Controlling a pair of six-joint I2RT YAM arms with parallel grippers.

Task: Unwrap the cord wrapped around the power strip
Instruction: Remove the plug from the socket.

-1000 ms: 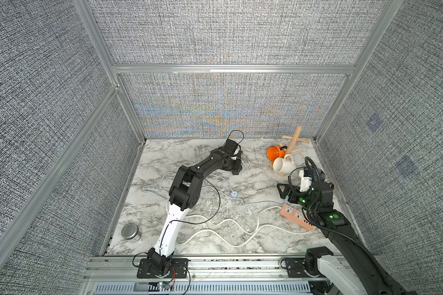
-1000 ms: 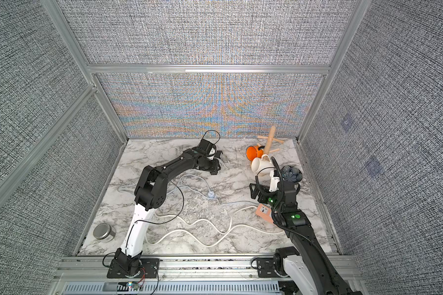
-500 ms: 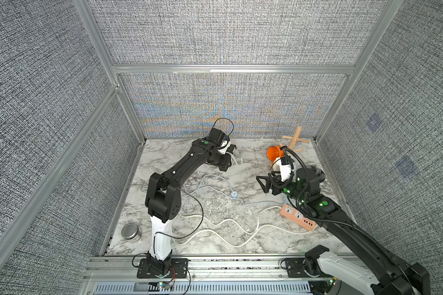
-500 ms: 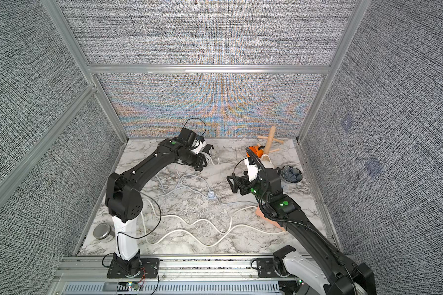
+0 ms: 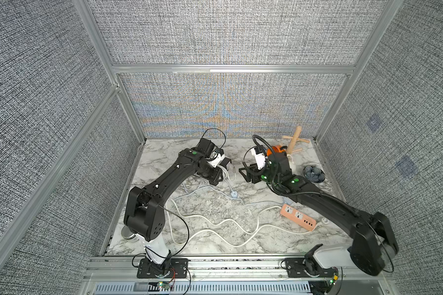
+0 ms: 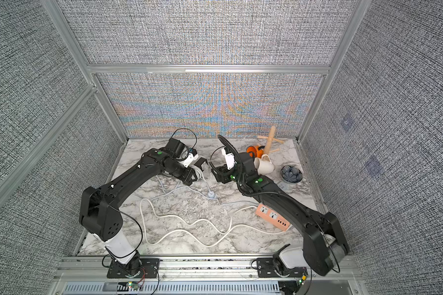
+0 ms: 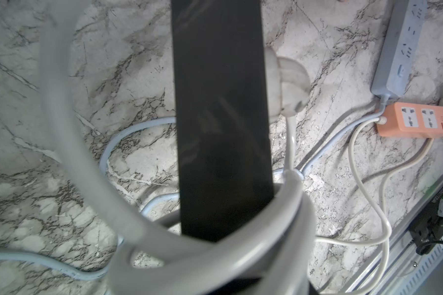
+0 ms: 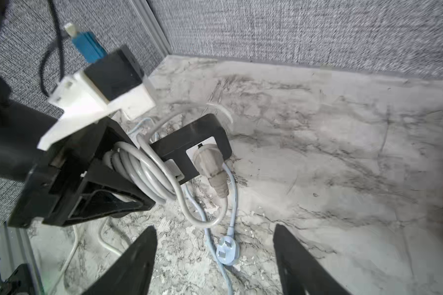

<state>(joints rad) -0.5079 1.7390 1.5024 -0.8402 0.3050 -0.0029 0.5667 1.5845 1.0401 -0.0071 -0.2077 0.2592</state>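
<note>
My left pincer (image 8: 179, 171) is half closed on the coiled cord (image 8: 138, 166); my right pincer (image 8: 214, 228) hovers open, empty. Loops round one jaw could snag if pulled.

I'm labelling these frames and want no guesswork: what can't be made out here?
- Whether the left pincer clamps the grey cord coil or the coil only loops one finger: the left wrist view is blurred there.
- Whether a strip sits inside that coil: cord covers it.
- Blue-grey power strip: cut by the left wrist view's edge, mostly under the right arm in both top views.
- Metal tin: mostly behind the left arm in a top view.
</note>
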